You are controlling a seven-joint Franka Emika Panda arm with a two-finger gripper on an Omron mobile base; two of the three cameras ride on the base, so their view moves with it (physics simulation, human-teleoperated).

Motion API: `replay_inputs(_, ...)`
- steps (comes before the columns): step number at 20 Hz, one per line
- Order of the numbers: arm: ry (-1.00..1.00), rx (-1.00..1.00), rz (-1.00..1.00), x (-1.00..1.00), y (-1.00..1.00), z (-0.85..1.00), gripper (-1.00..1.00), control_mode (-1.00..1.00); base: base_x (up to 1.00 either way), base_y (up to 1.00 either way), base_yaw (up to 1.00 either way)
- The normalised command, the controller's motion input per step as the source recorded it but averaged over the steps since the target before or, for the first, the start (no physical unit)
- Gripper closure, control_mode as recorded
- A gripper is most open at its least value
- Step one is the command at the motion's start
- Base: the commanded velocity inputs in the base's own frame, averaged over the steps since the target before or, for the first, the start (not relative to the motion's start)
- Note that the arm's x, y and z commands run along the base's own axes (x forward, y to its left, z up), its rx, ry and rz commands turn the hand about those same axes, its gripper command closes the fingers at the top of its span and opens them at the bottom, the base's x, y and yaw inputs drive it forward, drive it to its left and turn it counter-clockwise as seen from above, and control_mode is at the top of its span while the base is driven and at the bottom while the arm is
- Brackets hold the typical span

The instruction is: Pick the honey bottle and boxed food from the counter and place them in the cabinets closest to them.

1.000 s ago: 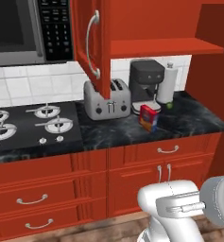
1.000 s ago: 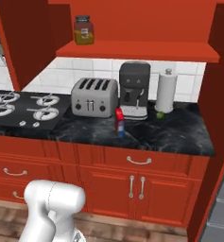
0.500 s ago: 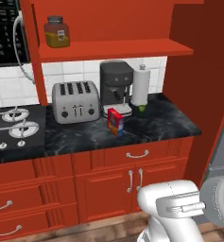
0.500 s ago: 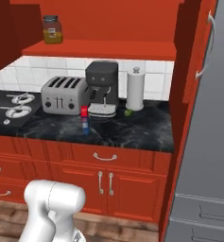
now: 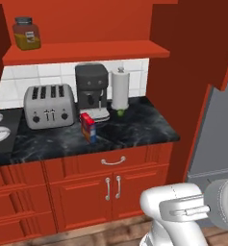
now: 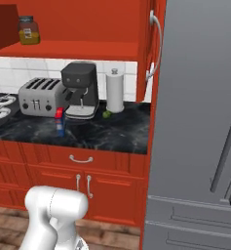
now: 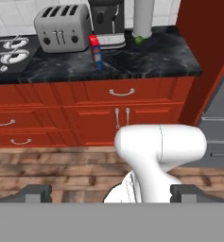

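The small orange-brown honey bottle [image 5: 27, 33] is seen on the red cabinet shelf [image 5: 86, 52]. The red-and-blue cardboard box [image 5: 88, 127] stands upright on the black marble bench [image 5: 139, 127], before the black coffee machine. The gripper [image 7: 111, 193], high above the floor, is spread wide and empty. The box step is judged next: a reach to it is required.

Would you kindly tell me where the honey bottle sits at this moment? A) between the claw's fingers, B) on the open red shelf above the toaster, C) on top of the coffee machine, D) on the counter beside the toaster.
B: the honey bottle stands upright on the red shelf above the toaster, while the boxed food is on the counter below.
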Motion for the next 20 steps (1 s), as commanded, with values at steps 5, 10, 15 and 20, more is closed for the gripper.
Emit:
replay_inputs(5,0.00,0.00,0.00,0.00,0.00,0.00,-1.00,1.00,0.00,-0.16,0.00)
replay_inputs(10,0.00,0.00,0.00,0.00,0.00,0.00,-1.00,1.00,0.10,0.00,0.00)
replay_inputs(15,0.00,0.00,0.00,0.00,0.00,0.00,-1.00,1.00,0.43,0.00,0.00)
replay_inputs(20,0.00,0.00,0.00,0.00,0.00,0.00,-1.00,1.00,0.56,-0.01,0.00)
